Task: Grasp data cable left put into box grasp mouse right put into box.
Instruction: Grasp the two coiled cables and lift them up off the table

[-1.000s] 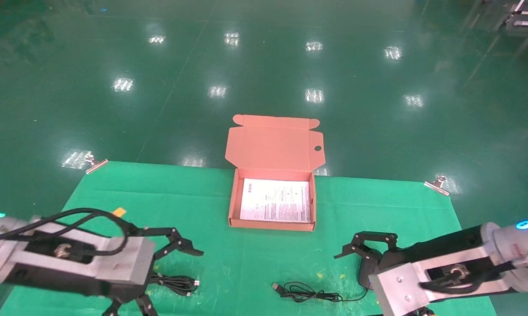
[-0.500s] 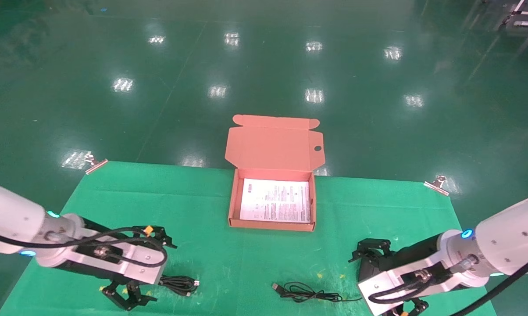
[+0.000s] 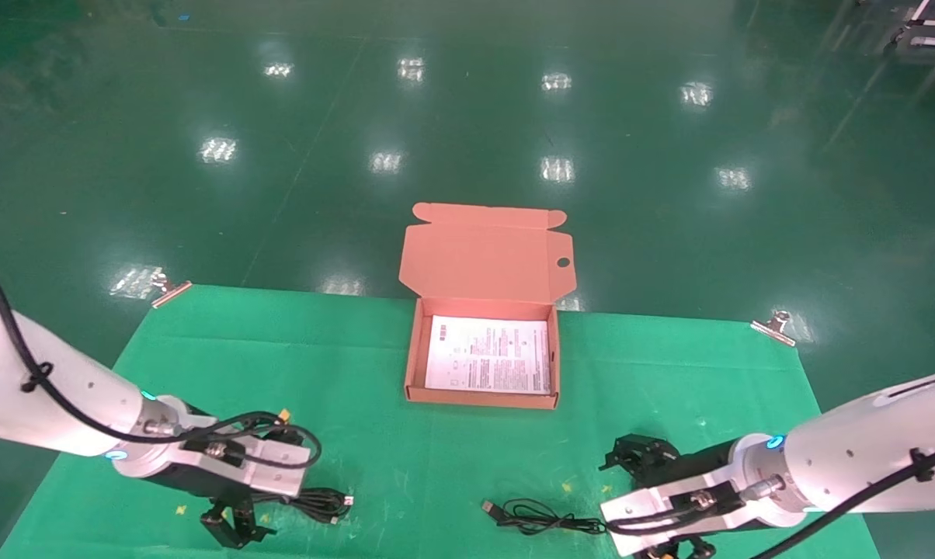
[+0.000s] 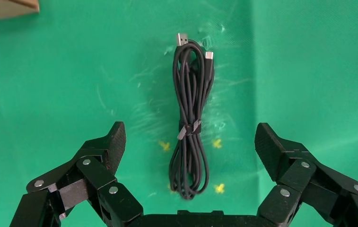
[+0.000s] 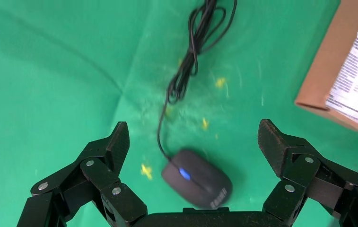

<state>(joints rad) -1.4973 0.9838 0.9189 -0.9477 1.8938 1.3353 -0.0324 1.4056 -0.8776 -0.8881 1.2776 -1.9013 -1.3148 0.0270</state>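
1. Data cable [image 4: 191,127]: black bundle, tied at the middle with a small strap, lies flat on the green cloth [image 3: 374,373] at the near left of the counter. Silver USB plug plus a smaller plug at the end pointing away from the left pincer. In the head view it sits at [image 3: 318,503], partly hidden by the left arm.
2. Left pincer [image 4: 191,142]: spread wide, nothing in it, hangs right above the data cable, one finger on each side of the bundle, not touching. In the head view at [image 3: 234,528], low near the front edge of the cloth.
3. Mouse [image 5: 196,178]: black oval, blue scroll wheel on top, on the cloth at the near right. Its cord [image 5: 193,52] runs off in a loose tangle; the head view shows the cord at [image 3: 541,518] with the USB plug at its left end. Mouse body itself is hidden behind the right arm in the head view.
4. Right pincer [image 5: 193,142]: also wide open, empty, hovers over the mouse, fingers on either side, clear of it. In the head view at [image 3: 630,454].
5. Box [image 3: 413,365]: orange-brown cardboard, lid flipped back open, white printed sheet [image 3: 489,355] on the bottom. Sits at the middle far edge of the cloth, well apart from cable and mouse.
6. Metal clips [image 3: 774,326] pin the cloth's far corners. Shiny green floor [image 3: 467,116] beyond.
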